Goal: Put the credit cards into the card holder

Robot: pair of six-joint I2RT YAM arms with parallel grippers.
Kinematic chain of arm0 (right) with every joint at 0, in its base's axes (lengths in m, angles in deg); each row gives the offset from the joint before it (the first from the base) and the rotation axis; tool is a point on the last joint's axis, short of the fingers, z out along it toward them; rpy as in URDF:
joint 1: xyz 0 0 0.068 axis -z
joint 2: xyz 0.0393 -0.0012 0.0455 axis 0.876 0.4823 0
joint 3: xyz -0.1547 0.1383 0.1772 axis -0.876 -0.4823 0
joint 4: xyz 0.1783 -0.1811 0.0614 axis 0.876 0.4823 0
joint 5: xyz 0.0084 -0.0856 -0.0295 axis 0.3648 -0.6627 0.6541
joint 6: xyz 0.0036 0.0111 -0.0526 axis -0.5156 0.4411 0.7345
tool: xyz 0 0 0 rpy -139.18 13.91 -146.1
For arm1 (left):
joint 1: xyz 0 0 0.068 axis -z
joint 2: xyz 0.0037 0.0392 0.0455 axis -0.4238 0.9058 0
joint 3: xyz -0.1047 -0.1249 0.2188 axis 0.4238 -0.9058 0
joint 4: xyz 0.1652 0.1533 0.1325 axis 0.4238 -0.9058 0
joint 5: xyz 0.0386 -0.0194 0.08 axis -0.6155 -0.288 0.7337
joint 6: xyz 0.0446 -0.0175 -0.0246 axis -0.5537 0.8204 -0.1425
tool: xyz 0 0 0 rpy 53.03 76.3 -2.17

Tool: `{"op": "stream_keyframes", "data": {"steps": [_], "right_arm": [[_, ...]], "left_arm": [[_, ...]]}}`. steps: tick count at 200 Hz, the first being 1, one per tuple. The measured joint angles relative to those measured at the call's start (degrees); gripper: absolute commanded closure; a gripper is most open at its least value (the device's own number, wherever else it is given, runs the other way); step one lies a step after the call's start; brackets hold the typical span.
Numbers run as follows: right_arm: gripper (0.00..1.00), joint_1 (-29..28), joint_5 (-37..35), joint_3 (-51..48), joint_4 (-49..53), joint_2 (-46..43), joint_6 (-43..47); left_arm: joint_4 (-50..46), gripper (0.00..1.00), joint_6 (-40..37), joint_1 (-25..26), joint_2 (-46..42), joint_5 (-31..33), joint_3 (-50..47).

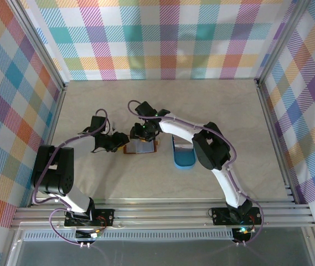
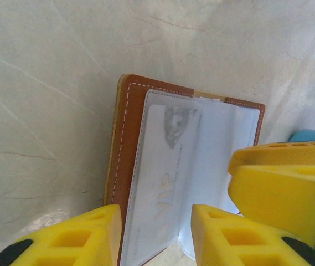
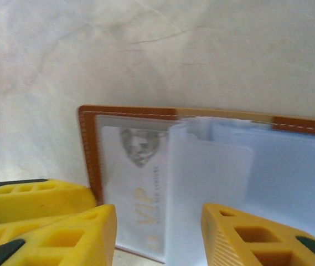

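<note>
Lettering "VIP" on credit card [image 2: 163, 183] inside card holder [image 2: 130, 127]; left jaws, right jaws parted.

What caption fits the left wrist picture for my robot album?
Yellow left claw poised at the open brown card holder, a VIP card tucked inside.

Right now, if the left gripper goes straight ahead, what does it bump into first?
Probably the open reddish-brown leather card holder: the left gripper points at its clear plastic sleeves, which look very near, though depth is unclear.
</note>
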Motion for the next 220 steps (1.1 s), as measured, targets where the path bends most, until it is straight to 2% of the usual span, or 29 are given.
{"op": "stream_keyframes", "data": {"steps": [72,142,220], "right_arm": [[0.54,-0.2,0.5,0.0,-1.3,-1.1,-0.2],[0.46,0.5,-9.9,0.0,6.1,-1.9,3.2],[0.44,0.8,-11.0,2.8,9.3,-0.8,5.3]], "left_arm": [[-1.6,0.62,0.0,-0.5,-1.7,0.6,0.3],[-1.3,0.62,-0.1,-0.5,-1.7,-0.3,0.3],[-1.2,0.62,-0.2,-0.5,-1.5,-1.2,0.3]]}}
